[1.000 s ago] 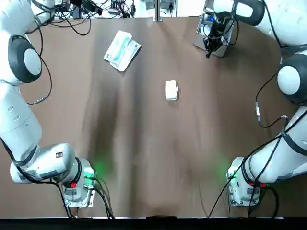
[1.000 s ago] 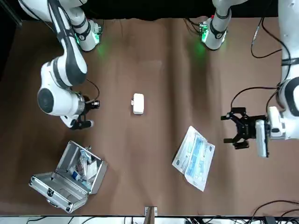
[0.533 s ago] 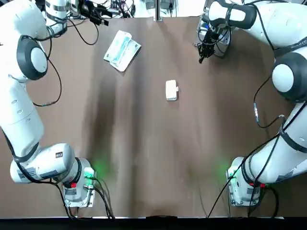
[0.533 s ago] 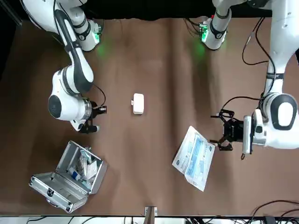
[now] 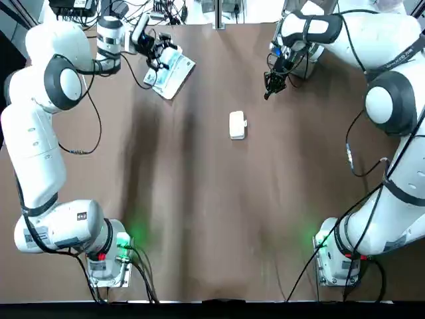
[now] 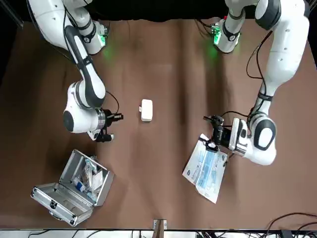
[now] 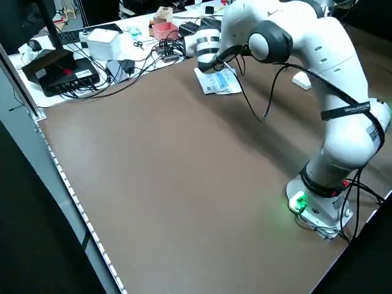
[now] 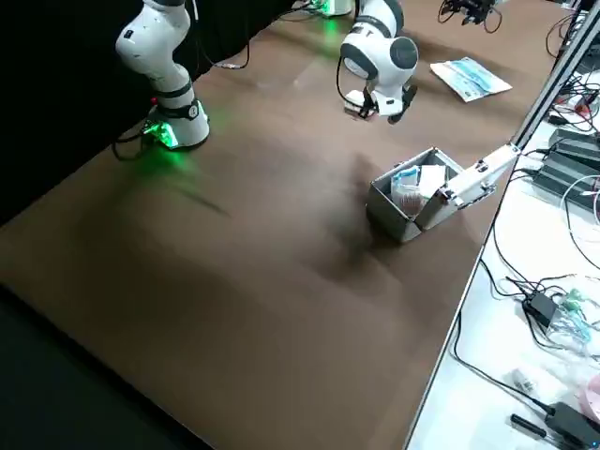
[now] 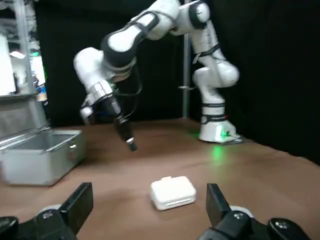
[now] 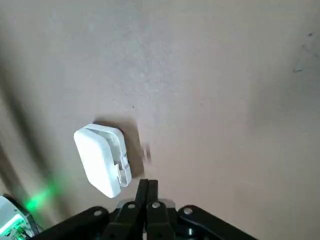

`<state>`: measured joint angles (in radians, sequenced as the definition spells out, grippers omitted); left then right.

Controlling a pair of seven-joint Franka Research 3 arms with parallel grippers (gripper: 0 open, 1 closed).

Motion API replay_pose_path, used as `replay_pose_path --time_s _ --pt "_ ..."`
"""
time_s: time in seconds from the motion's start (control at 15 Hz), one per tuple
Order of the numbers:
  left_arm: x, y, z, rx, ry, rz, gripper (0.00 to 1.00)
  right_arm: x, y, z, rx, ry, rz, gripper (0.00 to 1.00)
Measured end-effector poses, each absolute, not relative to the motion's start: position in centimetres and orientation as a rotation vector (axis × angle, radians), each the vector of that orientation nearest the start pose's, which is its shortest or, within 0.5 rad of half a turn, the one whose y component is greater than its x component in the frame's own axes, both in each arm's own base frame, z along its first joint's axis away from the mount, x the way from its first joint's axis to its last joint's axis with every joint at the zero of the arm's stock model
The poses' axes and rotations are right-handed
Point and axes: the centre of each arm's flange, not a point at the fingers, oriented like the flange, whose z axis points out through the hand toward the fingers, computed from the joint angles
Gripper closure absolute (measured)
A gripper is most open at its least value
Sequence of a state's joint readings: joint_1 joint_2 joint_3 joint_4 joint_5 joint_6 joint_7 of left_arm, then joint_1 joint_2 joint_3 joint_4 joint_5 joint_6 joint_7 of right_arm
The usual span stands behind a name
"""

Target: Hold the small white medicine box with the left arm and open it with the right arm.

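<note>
Left gripper (image 5: 159, 56) hangs wide open well apart from the small white medicine box (image 5: 237, 125), while right gripper (image 5: 269, 90) sits pinched shut near it, neither touching.

I am reading the small white medicine box (image 10: 102, 160) as smooth plastic, shining faintly. The table (image 5: 212, 212) is wearing a matt brown cloth with soft creases. The open case (image 6: 57, 198) is gleaming like ribbed metal, the flat packet (image 5: 176, 73) is glinting like plastic film, and the left arm (image 5: 36, 146) and right arm (image 5: 392, 100) are showing glossy white shells.
</note>
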<state>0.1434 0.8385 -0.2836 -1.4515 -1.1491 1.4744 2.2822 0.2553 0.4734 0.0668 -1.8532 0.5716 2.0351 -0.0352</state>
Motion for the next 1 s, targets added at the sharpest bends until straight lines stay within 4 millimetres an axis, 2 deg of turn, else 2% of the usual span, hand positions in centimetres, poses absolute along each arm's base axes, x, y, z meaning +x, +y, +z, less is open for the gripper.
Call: replay_pose_path --time_s 0.2,0.4,0.47,0.67,1.0 --pt "62.9 -18.6 20.6 0.876 -1.420 0.810 0.00 56.4 23.1 24.0 -2.606 -0.041 0.481 0.99" --pt "60.5 -22.1 17.8 0.830 -1.419 0.743 0.00 55.3 24.3 22.9 -2.542 -0.085 0.488 0.99" --pt "59.5 -24.0 17.0 0.811 -1.420 0.712 0.00 54.9 24.8 21.9 -2.518 -0.126 0.491 0.99" --pt "58.7 -26.4 15.9 0.816 -1.477 0.728 0.00 54.8 24.5 20.6 -2.499 -0.203 0.484 0.99" --pt "57.0 -33.3 13.7 0.906 -1.558 0.771 0.00 54.5 24.3 19.0 -2.480 -0.270 0.489 0.99"
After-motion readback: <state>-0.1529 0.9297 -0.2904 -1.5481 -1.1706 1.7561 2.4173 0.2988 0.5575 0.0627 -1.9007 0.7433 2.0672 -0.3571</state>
